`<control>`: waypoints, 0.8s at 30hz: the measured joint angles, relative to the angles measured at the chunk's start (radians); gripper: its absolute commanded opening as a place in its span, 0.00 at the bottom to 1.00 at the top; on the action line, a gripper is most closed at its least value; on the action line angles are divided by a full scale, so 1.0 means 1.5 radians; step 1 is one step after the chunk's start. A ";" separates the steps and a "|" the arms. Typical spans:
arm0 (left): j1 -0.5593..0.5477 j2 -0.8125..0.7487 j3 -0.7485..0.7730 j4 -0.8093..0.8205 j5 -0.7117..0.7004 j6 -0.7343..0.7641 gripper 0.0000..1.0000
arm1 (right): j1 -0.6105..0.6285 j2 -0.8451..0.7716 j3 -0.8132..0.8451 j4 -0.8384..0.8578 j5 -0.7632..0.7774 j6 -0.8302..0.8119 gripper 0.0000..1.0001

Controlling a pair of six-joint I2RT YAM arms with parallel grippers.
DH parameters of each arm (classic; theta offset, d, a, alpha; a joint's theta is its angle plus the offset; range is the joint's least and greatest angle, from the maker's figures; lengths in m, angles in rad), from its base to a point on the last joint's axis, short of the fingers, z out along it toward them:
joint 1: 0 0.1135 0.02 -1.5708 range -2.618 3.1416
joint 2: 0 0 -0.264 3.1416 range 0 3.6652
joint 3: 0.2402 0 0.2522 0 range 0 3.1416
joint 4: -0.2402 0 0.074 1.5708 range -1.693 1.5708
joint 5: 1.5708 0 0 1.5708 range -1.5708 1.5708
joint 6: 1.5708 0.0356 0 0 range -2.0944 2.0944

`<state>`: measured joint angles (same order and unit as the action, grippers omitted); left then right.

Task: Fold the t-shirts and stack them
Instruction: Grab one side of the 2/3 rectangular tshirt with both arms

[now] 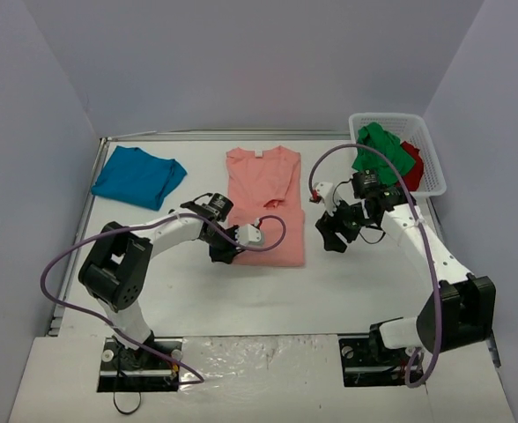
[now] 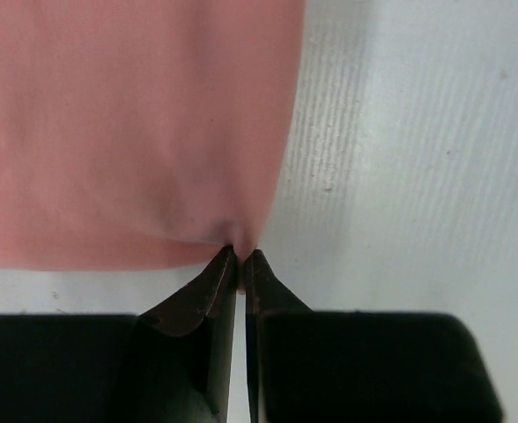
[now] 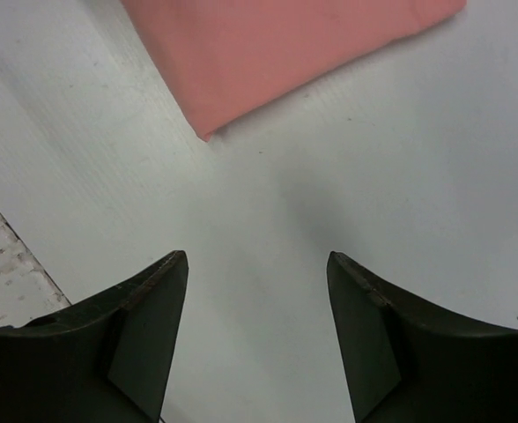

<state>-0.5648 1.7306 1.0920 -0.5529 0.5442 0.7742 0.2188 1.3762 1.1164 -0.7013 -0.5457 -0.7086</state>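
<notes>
While the left gripper (image 2: pixel 239 257) is pinching the very corner of the salmon-pink t-shirt (image 2: pixel 127 123), it's a tiny bite, honestly just the tip of the hem. That shirt lies flat mid-desk (image 1: pixel 241 300) with its sleeves tucked in. The right gripper (image 3: pixel 257 291) is spread wide and holds nothing, hanging over bare desk just beside the shirt's other near corner.

What could go wrong: a bite that thin could slip out once the cloth takes any tension. If the left side lifts alone, I'd expect the shirt to drag and skew, undoing the tucked sleeves.

Hard to tell: whether the pinch has every layer or only the top one, probably not all. From above, the arm and cable cover the pinch. The teal-blue t-shirt (image 1: pixel 137 176) sits folded at the far left. The green t-shirt (image 1: pixel 378 145) and red t-shirt (image 1: pixel 411 154) are bunched in the basket (image 1: pixel 435 176), with their shapes unclear.
</notes>
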 measured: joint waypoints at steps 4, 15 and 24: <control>0.003 0.001 0.013 -0.030 0.021 -0.001 0.02 | 0.054 -0.026 -0.025 0.008 0.002 -0.018 0.57; 0.027 0.033 0.034 -0.062 0.046 -0.021 0.02 | 0.207 0.070 -0.038 0.024 0.037 -0.041 0.43; 0.045 0.050 0.046 -0.085 0.064 -0.047 0.03 | 0.229 0.164 -0.030 0.047 0.022 -0.061 0.44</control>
<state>-0.4969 1.8053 1.1606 -0.6804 0.6395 0.7044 0.5617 1.6218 1.0721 -0.6315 -0.5125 -0.7994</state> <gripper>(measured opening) 0.053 0.434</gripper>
